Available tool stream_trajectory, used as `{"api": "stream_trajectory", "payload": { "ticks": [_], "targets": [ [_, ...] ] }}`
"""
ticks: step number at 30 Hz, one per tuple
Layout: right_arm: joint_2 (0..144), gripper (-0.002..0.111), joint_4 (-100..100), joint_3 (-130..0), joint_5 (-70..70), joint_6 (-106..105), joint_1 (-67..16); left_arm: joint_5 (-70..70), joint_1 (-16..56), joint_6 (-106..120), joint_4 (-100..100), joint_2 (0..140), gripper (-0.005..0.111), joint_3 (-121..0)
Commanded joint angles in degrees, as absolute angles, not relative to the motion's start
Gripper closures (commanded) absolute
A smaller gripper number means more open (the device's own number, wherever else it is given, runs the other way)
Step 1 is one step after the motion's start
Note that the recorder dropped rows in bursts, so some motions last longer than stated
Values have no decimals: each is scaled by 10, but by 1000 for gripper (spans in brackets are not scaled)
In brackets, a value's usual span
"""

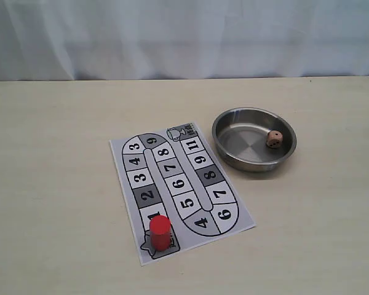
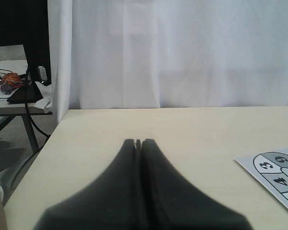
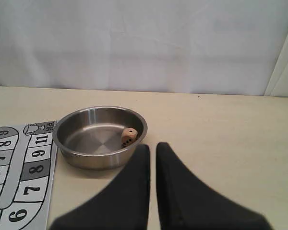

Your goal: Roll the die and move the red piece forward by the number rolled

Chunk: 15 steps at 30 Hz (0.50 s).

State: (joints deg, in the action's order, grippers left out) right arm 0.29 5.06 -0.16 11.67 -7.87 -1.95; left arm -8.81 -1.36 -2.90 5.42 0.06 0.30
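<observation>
Left gripper: jaws pressed together, only a hairline seam between them and nothing held. It hangs over bare table near the table's left edge, with just a corner of the game board in its wrist view. Right gripper: jaws nearly together, a thin slit between the tips, nothing in it. It hangs well above the table, well back from the steel bowl, and does not touch it. Neither gripper shows in the exterior view. The die lies inside the steel bowl, resting against the inner wall on the bowl's right side in the exterior view. The right wrist view shows the die with dark pips on its side face, but the count is too small to read. The bowl stands on the table just right of the board's far end, beside squares 11 and 9; I can't tell whether its rim touches the sheet. The game board lies flat and skewed on the table, with a numbered track looping around it. The red piece stands upright at the board's near-left corner on the grey end square, next to square 1, whose numeral it partly hides. It is well apart from the bowl and from both grippers. A white curtain hangs behind the table. The left wrist view also shows a side desk with tangled cables off the table's left edge.
</observation>
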Motion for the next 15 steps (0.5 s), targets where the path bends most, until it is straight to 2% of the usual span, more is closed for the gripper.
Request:
{"api": "stream_trajectory", "payload": {
  "ticks": [1, 11, 15],
  "targets": [
    [0, 104, 53, 0, 119, -77, -15, -83, -14, -30, 54, 0, 107, 0],
    [0, 104, 58, 0, 92, -77, -15, -81, -14, -30, 54, 0, 107, 0],
    [0, 104, 89, 0, 8, -48, -15, -81, -14, -30, 54, 0, 107, 0]
  ]
}}
